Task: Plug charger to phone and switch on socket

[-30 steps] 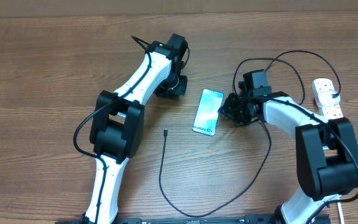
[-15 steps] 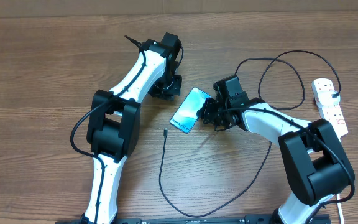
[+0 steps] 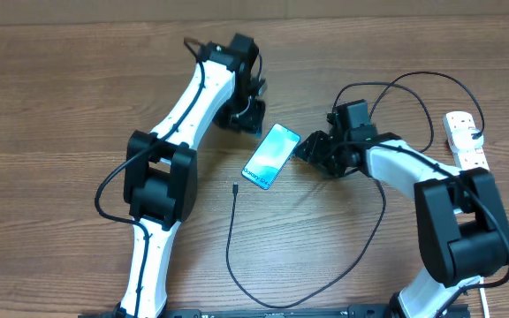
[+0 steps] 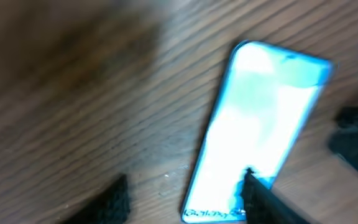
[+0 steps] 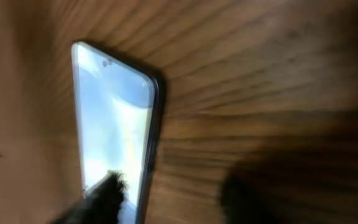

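Observation:
The phone (image 3: pixel 270 156) lies tilted on the wooden table, its light blue screen up. It also shows in the left wrist view (image 4: pixel 260 118) and the right wrist view (image 5: pixel 112 118). My left gripper (image 3: pixel 253 119) hovers open at the phone's upper left (image 4: pixel 185 202), both fingers beside the screen. On the phone's right side my right gripper (image 3: pixel 309 147) is open too (image 5: pixel 173 196), with one finger (image 5: pixel 101 199) over the screen. The charger's connector tip (image 3: pixel 236 187) lies loose below the phone. Its thin black cable (image 3: pixel 229 238) loops along the front. The white socket (image 3: pixel 465 141) sits far right.
A loop of black cable (image 3: pixel 396 81) arcs behind the right arm toward the socket. Both arms' black and white links stretch from the table's front edge on either side of the phone. Bare wood lies to the left and at the back.
Both grippers have gone from shut to open. The right gripper pushed the phone left and turned it, then drew back to the right. The left gripper rose slightly.

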Tool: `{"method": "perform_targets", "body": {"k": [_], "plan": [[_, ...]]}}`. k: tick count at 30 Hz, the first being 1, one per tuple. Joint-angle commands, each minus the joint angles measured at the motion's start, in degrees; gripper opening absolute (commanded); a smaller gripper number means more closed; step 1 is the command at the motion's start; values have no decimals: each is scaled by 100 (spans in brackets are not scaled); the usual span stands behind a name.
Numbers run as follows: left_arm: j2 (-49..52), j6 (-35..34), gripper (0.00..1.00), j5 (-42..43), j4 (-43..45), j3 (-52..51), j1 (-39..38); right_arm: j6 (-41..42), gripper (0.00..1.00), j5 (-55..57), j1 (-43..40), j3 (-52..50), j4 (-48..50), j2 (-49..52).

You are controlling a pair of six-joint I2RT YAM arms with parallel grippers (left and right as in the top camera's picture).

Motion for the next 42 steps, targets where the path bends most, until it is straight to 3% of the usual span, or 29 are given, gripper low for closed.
{"method": "perform_targets", "body": {"k": [1,2,3,8,11,23,35,42], "plan": [[17,756,78,195,-260,553,-179,-354,70,-363,-472,-57,-254,31],[17,863,88,155,-291,553,-232,-474,74,-470,-590,-57,-345,31],[17,909,91,81,-310,540,-286,-535,76,-516,-691,-57,-433,31],[20,935,94,-466,-155,208,-632,-931,81,-503,-1130,-57,-883,31],[20,918,100,-538,-59,39,-778,-1167,100,-498,-1333,-57,-1040,31],[20,-13,100,-861,743,-527,-997,-1263,100,-387,-1499,-59,-1134,31],[20,-98,99,-863,1344,-1069,-1058,-1263,100,-385,-1499,-59,-1115,31],[20,-361,93,-1113,1526,-1351,-1121,-1263,100,-385,-1499,-59,-1115,31]]}}
